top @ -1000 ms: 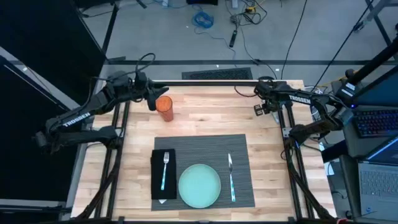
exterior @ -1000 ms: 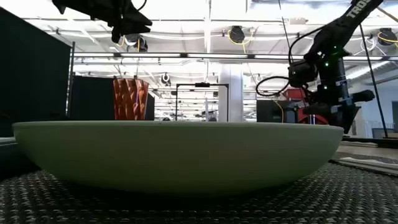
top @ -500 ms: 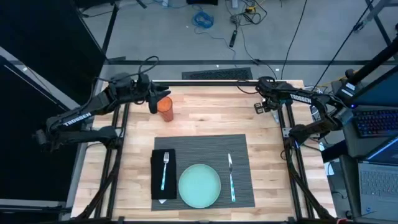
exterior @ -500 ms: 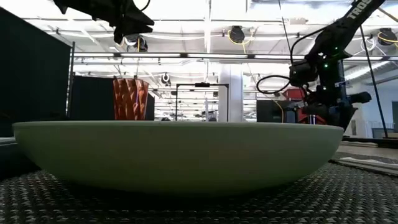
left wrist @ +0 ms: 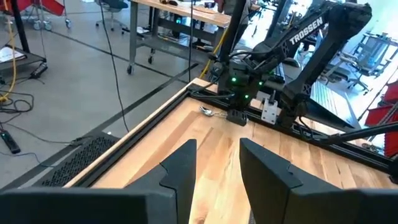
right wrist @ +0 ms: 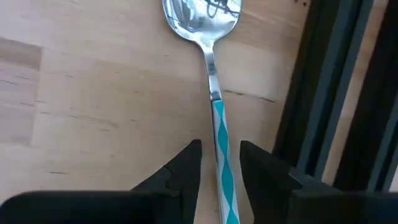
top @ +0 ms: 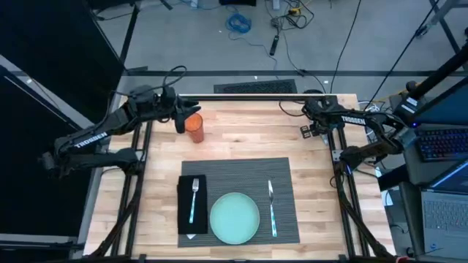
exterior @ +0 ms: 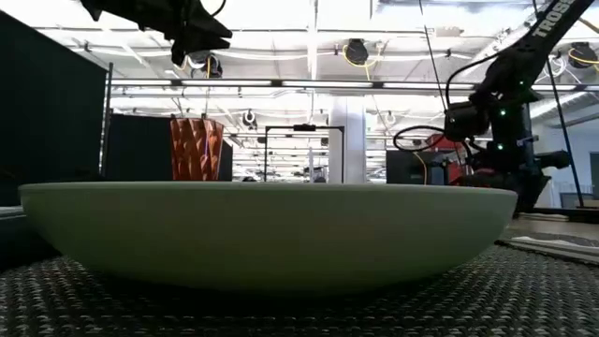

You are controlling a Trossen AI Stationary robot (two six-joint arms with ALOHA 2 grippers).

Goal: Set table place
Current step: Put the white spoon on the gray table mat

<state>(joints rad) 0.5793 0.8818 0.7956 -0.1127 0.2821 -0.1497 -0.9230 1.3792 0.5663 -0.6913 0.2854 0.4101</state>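
Wooden table [top: 241,142]: right end effector [right wrist: 217,163] open astride spoon [right wrist: 214,93]; left one [left wrist: 216,163] open.

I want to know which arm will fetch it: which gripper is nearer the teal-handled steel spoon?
Right. The right gripper hangs open directly over the teal-handled steel spoon at the table's far right edge; the left gripper is across the table, beside the orange cup.

White capitals reading "TROSSEN" are showing along the left arm [top: 91,137] in the high view, and the same word is showing on the right arm [top: 356,119] there. From the left wrist view, "TROSSEN" is again standing out on the right arm's link.
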